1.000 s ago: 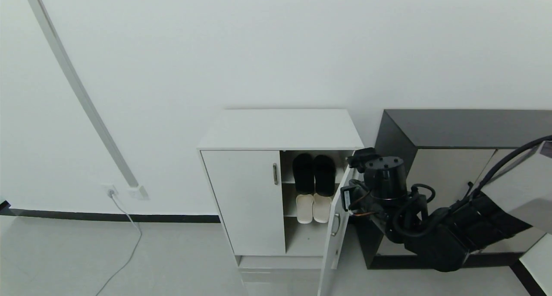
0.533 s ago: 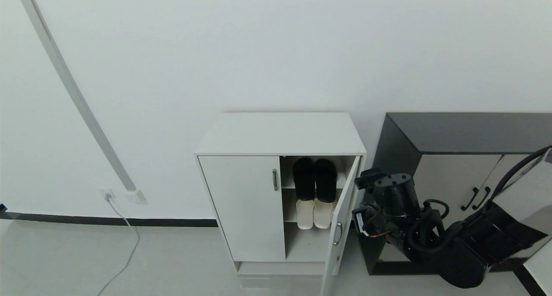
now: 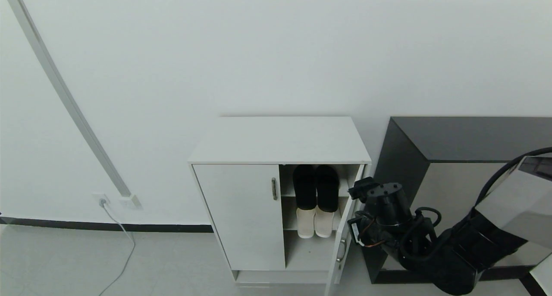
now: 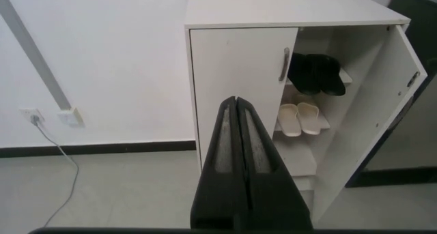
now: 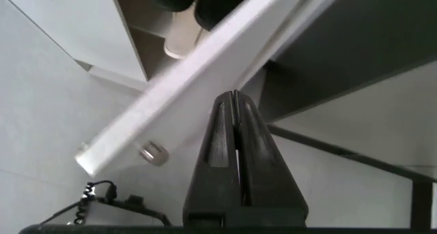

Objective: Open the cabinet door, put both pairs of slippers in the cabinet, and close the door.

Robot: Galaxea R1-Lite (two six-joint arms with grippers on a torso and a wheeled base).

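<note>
Two grippers are both closed with nothing between their fingers. The left gripper [image 4: 235, 103] has its fingers pressed flat together and hangs well in front of the cabinet [image 3: 280, 140], pointing at it. The right gripper [image 5: 235, 96], fingers likewise pinched together, sits at the outer face of the open right door [image 3: 346, 218], just beside the door handle [image 5: 155, 153]; whether the tips actually touch the panel cannot be told. That door stands swung out partway on the cabinet's right side, while the left door [image 3: 239, 214] is shut flush. Inside the open half, the black slippers [image 3: 316, 187] lie side by side on the upper shelf and the white slippers [image 3: 315, 222] lie side by side on the shelf directly below. A dark cabinet [image 3: 465, 136] stands just to the right of the white one, and a wall socket [image 3: 100, 199] with a cable [image 3: 123, 248] trailing to the floor is on the wall well to the left
</note>
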